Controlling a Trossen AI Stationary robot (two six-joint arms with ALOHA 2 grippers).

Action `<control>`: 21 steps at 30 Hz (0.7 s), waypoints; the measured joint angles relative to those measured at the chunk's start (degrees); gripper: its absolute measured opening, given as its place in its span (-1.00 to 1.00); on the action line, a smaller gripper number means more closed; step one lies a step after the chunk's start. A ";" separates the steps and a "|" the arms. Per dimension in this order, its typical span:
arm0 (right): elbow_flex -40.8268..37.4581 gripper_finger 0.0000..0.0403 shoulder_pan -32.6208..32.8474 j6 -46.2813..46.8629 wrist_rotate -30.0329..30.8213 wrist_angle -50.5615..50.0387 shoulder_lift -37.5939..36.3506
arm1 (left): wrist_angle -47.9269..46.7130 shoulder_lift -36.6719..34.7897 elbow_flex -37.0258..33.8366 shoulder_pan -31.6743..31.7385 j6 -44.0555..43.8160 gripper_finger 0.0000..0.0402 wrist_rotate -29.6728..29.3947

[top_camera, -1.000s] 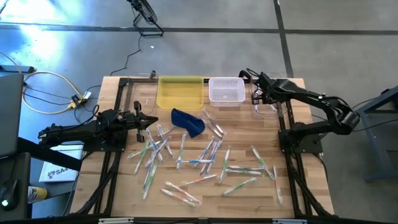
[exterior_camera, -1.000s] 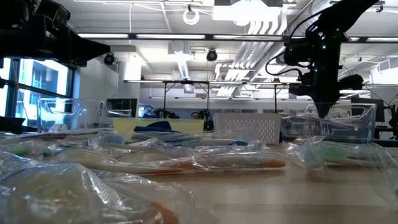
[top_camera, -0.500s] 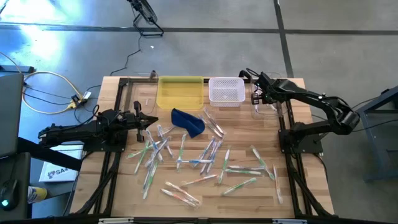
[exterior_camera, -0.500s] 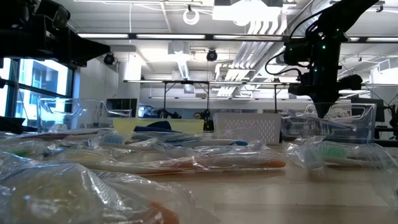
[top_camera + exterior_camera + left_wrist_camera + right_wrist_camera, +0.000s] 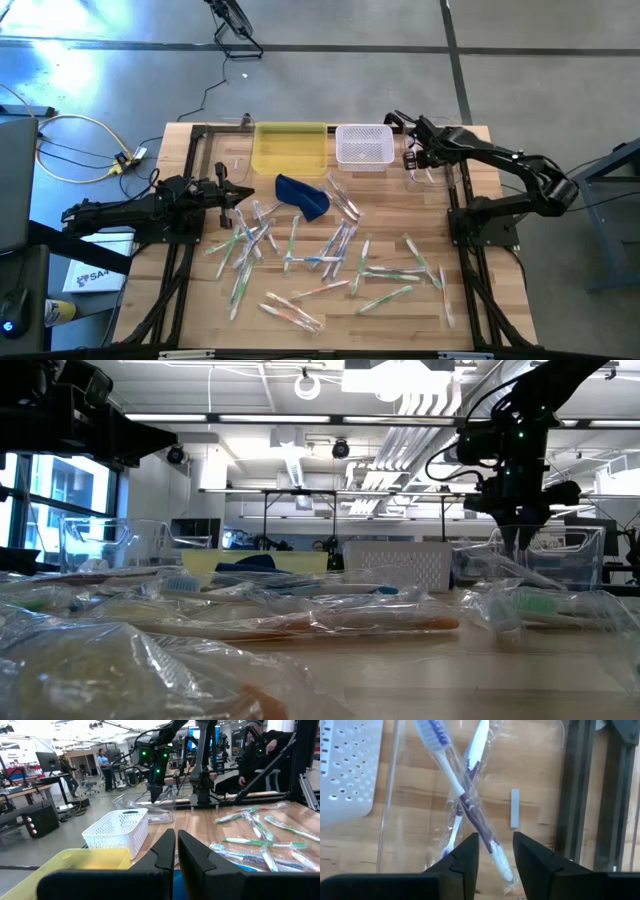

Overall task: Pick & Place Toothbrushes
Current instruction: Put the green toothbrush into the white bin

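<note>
Most of the toothbrushes lie scattered in clear wrappers across the middle and near part of the wooden table. Two more wrapped toothbrushes lie crossed inside a clear bin at the far right of the table, just beside the white perforated basket.

The right gripper hangs directly above that crossed pair — its fingers stand apart, nothing between them, and the brushes rest on the bin floor below.

The left gripper sits at the table's left side near the dark blue pouch, fingers closed together and empty.

A yellow bin stands left of the white basket. People are visible in the room beyond the table.
</note>
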 joint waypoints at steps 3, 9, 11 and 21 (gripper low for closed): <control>1.15 -0.43 0.02 -2.00 -0.81 -0.21 -0.66 | 0.00 0.01 0.00 0.00 0.00 -0.92 0.00; 5.49 -0.54 0.15 -4.66 -1.01 -1.94 -3.00 | 0.00 0.00 0.00 0.00 0.00 -0.92 0.00; 6.82 -0.59 0.17 -5.00 -1.14 -3.28 -4.05 | 0.00 0.00 0.00 0.00 0.00 -0.92 0.00; 7.99 -0.89 3.12 -7.23 -12.31 -2.58 -10.54 | 0.00 0.00 0.00 0.00 0.00 -0.92 0.00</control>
